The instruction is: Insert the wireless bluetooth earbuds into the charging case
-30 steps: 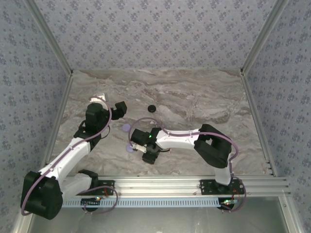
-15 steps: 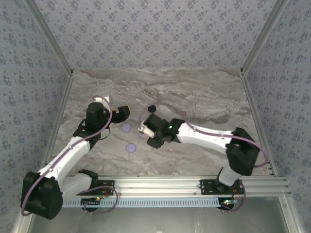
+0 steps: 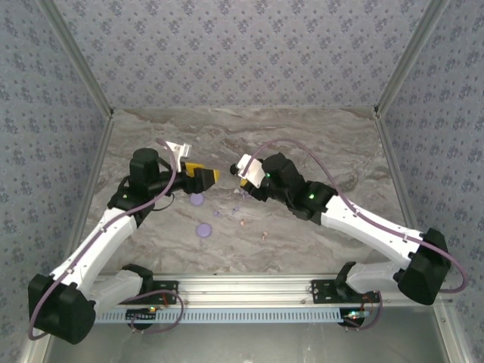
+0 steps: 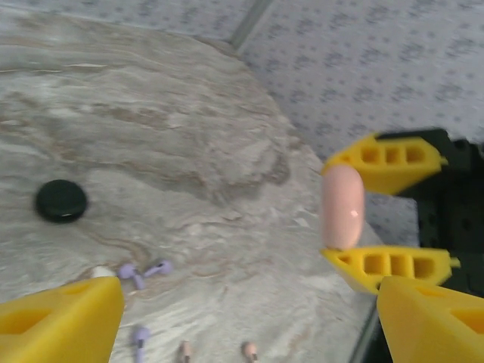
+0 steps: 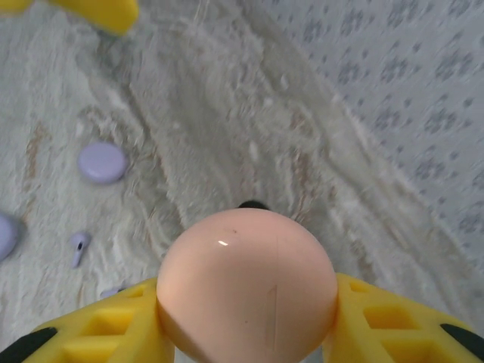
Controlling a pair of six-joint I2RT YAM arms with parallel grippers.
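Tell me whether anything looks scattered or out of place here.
Yes: tiny lavender stemmed earbuds and pinkish ones lie loose on the grey marble table, while the right gripper holds a smooth pink round case.

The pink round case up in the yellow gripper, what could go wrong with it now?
It could slip: the right gripper pinches the pink round case across its smooth curved rim, up off the marble table. The left gripper is open close by, so the two might bump during a handover. The tiny lavender earbuds lie loose on the table, and a dropped case could scatter them.
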